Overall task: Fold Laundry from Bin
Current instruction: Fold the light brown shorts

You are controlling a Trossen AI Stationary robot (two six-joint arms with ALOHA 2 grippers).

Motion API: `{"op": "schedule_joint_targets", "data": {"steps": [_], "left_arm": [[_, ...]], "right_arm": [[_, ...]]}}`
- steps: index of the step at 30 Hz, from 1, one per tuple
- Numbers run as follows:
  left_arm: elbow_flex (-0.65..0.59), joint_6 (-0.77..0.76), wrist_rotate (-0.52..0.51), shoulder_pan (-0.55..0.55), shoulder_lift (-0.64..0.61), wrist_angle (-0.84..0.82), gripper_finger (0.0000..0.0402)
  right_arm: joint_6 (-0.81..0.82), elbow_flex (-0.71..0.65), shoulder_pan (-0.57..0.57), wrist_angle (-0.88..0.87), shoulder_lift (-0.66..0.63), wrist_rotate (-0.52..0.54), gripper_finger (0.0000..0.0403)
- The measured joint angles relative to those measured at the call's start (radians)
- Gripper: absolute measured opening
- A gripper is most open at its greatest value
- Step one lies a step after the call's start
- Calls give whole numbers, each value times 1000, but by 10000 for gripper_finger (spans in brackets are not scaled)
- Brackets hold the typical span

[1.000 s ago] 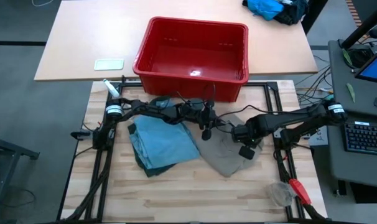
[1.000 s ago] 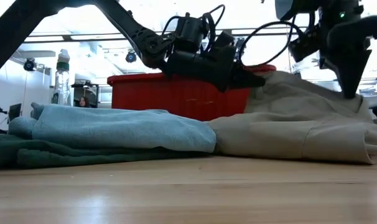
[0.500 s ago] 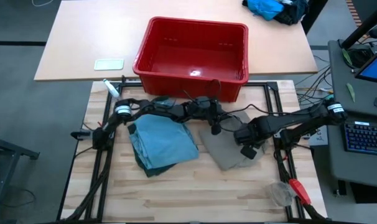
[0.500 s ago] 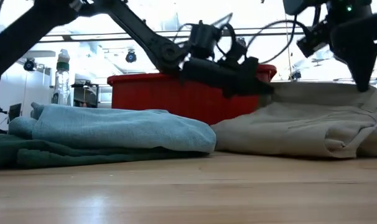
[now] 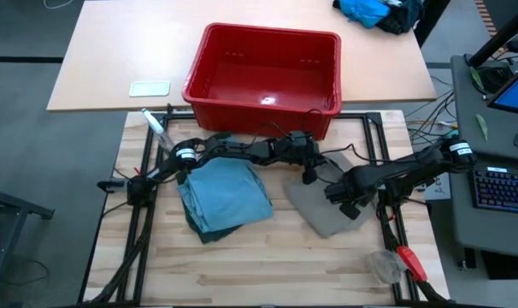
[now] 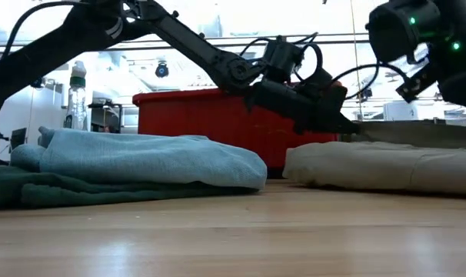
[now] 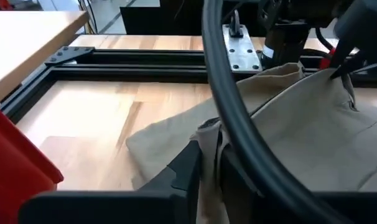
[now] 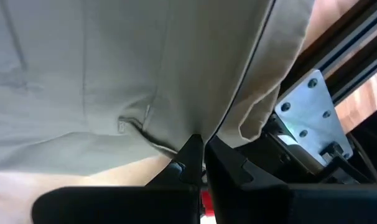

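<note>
Khaki-taupe garment [image 5: 327,208]: partly folded, its lower part lying on the wooden surface [image 5: 242,265] and its far edge held up, in front of the red bin [image 5: 263,73], right of the light blue denim piece [image 5: 229,192] stacked on the dark green shorts [image 5: 195,224]. Its edges are being pinched by the left gripper [image 5: 308,177] and the right gripper [image 5: 351,205], both clamped on cloth. Against a second ago, the formerly raised, rumpled cloth is being laid lower and flatter, shifted rightward.

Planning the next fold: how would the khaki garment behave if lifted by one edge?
The khaki garment would likely droop: it lies creased where the left gripper and right gripper pinch it. It probably drags rather than slides, being partly on the wooden table.
</note>
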Motion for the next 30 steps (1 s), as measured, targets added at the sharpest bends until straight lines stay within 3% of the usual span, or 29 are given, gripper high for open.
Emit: {"op": "schedule_joint_targets", "data": {"steps": [7,15,20,25,30], "left_arm": [[34,23,-66,2,10,-64,72],[46,47,-90,9,5,-145,147],[114,124,-87,13,0,-321,183],[216,203,-101,14,-7,-556,188],[245,237,-52,15,-20,-655,170]], "right_arm": [[24,-41,0,17,0,19,10],[60,-10,0,-28,-1,17,13],[86,44,0,-127,-1,34,13],[85,117,0,-183,-5,76,13],[59,169,0,-175,-8,83,26]]}}
